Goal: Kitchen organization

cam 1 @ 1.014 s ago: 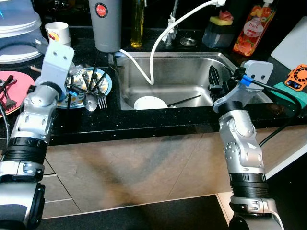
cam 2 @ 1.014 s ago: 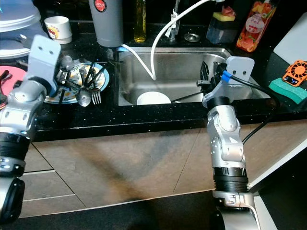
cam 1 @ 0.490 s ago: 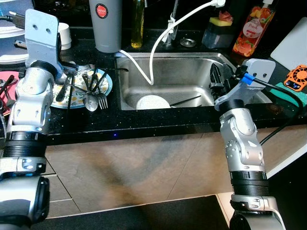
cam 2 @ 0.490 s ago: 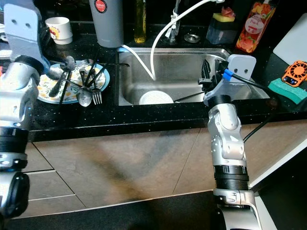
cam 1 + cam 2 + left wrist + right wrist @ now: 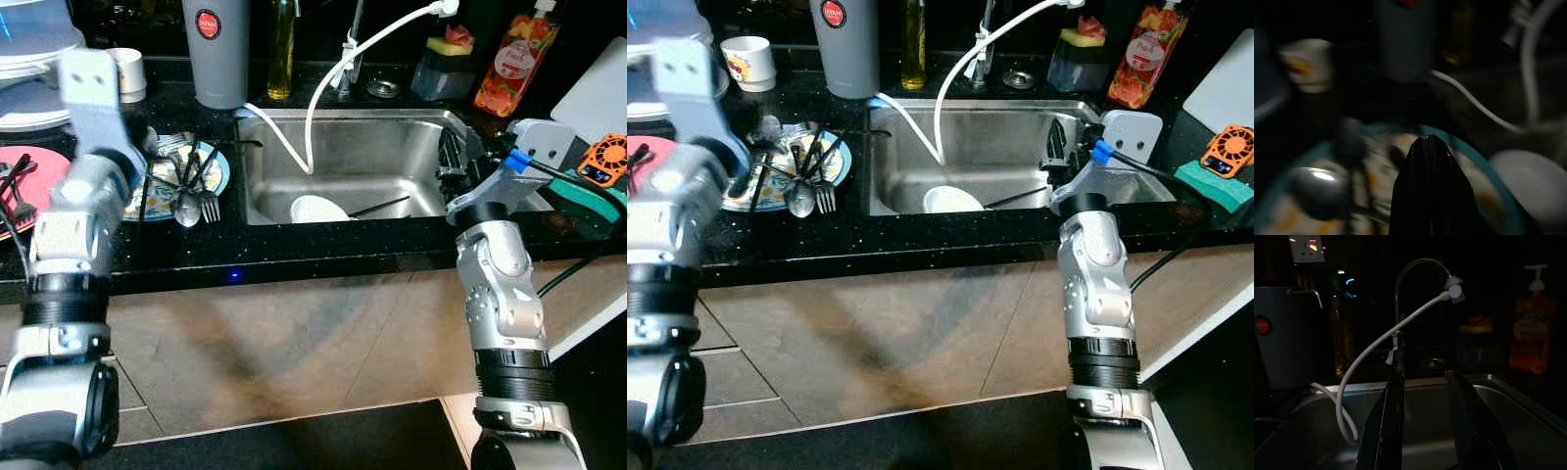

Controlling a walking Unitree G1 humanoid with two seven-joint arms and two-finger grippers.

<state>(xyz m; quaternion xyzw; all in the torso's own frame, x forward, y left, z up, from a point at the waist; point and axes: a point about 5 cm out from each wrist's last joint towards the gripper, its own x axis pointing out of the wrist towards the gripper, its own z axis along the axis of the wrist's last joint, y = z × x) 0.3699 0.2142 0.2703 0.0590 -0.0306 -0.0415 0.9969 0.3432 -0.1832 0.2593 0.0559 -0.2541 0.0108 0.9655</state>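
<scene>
Left tool [image 5: 1431,147], fingers pressed together and empty, hovered over the patterned plate [image 5: 221,171] of cutlery [image 5: 191,186], left of frame on the bench [image 5: 323,245]. Right tool [image 5: 1425,426], fingers parted, empty, stood over the sink [image 5: 372,157], centre; white bowl [image 5: 315,209] inside.

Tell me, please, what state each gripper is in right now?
Left gripper: shut, empty, above the plate of cutlery.
Right gripper: open, empty, over the sink.
</scene>
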